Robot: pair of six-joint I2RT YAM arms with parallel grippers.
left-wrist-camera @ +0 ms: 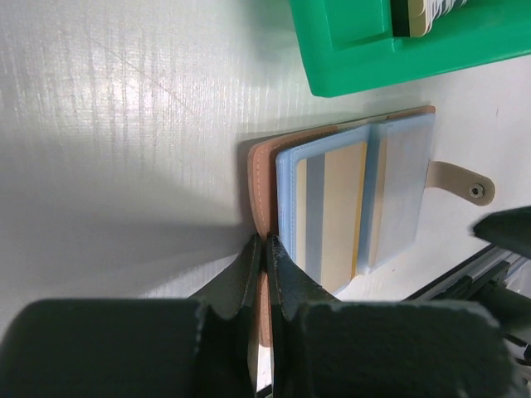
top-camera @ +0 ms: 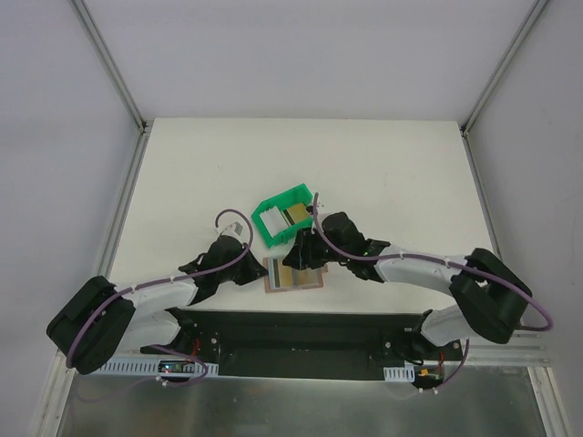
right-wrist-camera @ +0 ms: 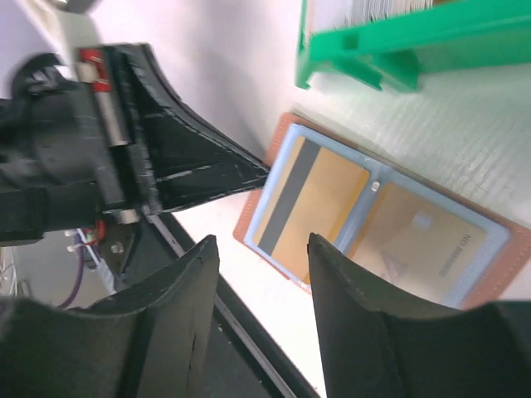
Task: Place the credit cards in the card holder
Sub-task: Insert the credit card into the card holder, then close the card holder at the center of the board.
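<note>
The tan card holder (top-camera: 293, 275) lies open near the table's front edge, with gold cards in its blue-grey pockets. My left gripper (left-wrist-camera: 267, 242) is shut on the holder's (left-wrist-camera: 264, 174) brown left edge and pins it. In the left wrist view a gold card (left-wrist-camera: 332, 207) sits in a pocket and the snap tab (left-wrist-camera: 465, 182) points right. My right gripper (right-wrist-camera: 262, 242) hovers open and empty just above the holder (right-wrist-camera: 373, 224), over a gold card (right-wrist-camera: 311, 203) with a dark stripe. More cards (top-camera: 293, 214) stand in the green bin (top-camera: 273, 223).
The green bin stands just behind the holder, also in the left wrist view (left-wrist-camera: 398, 50) and the right wrist view (right-wrist-camera: 390, 46). The black base rail (top-camera: 291, 332) runs along the near table edge. The left gripper's fingers (right-wrist-camera: 199, 166) show in the right wrist view.
</note>
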